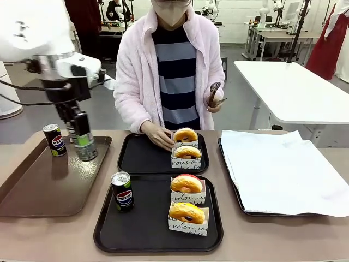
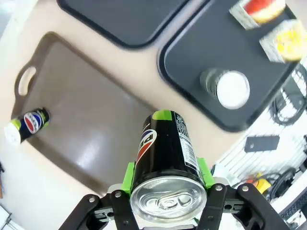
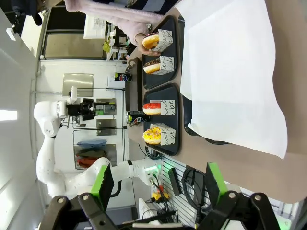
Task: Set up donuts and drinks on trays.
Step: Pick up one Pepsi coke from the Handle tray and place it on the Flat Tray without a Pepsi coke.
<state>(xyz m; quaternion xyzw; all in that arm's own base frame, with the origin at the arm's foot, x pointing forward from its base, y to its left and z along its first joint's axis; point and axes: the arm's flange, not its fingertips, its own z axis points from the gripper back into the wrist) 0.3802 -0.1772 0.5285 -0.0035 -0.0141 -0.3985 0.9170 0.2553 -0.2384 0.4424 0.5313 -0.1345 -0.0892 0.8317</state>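
Above the brown tray point(image 1: 32, 191) the left gripper point(image 1: 83, 143) is clamped round a black Pepsi can point(image 2: 165, 155) held clear of the counter, presumably bound for the far black tray point(image 1: 143, 158), which has two donuts point(image 1: 186, 143) but no drink; the near black tray point(image 1: 144, 224) already has its Pepsi can point(image 1: 122, 191) beside two donuts point(image 1: 187, 196). A third Pepsi can point(image 1: 54, 140) waits on the brown tray; the donut holders carry black script, partly legible as "moi"; the right gripper point(image 3: 156, 184) stands open and empty.
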